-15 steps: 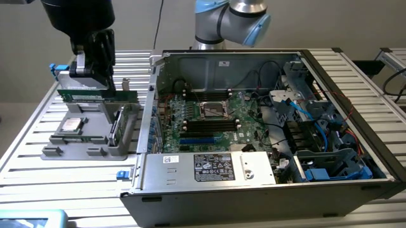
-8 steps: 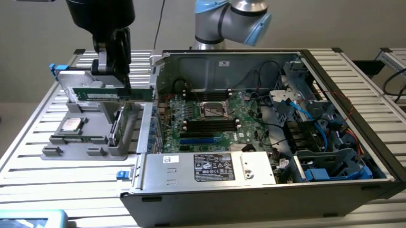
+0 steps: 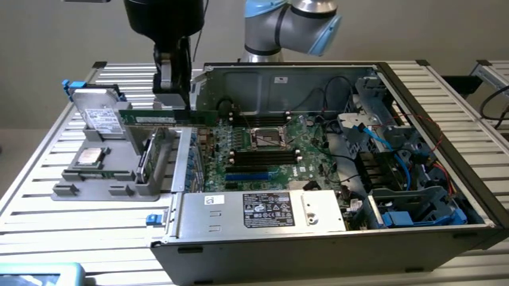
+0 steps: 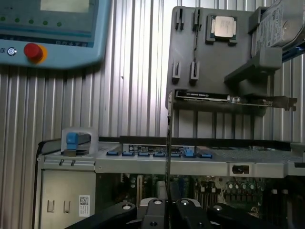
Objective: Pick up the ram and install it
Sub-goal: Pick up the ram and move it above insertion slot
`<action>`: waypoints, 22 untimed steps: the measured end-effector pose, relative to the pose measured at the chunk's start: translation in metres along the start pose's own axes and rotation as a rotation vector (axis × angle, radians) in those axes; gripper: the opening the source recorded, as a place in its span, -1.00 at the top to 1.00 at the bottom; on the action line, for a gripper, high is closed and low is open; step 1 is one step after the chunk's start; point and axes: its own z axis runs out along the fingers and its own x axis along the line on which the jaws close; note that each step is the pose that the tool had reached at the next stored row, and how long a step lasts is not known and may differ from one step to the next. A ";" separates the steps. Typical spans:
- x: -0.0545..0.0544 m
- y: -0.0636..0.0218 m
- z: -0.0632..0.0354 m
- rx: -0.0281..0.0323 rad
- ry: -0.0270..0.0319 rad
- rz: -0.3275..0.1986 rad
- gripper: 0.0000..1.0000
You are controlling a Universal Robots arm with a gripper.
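Observation:
My gripper (image 3: 178, 106) is shut on the ram (image 3: 147, 118), a long thin green stick that I hold level by its top edge. It hangs in the air over the open computer case's wall on the exterior view's left, between the grey holder tray (image 3: 80, 190) and the motherboard (image 3: 306, 170). In the wrist view the ram (image 4: 167, 143) appears edge-on as a thin dark line rising from my gripper (image 4: 167, 209). The black memory slots (image 3: 263, 157) lie on the motherboard above and below the CPU socket (image 3: 267, 138), to the exterior view's right of the ram.
The grey tray carries a hard drive (image 3: 100, 119), a CPU chip (image 3: 87, 157) and an upright expansion card (image 3: 148, 156). A power supply box (image 3: 263, 211) fills the case's near side, and cables and drive cages (image 3: 397, 179) crowd its right. A teach pendant (image 4: 52, 28) lies on the slatted table.

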 end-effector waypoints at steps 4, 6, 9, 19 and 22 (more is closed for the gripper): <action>0.000 -0.0184 -0.0008 0.0000 -0.0001 -0.001 0.73; 0.000 -0.0274 -0.0011 0.0000 -0.0001 -0.001 0.73; 0.001 -0.0409 -0.0016 0.0000 -0.0001 -0.001 0.73; -0.001 -0.0866 -0.0032 0.0001 0.0000 -0.002 0.73; -0.004 -0.1002 -0.0029 0.0000 0.0004 -0.002 0.73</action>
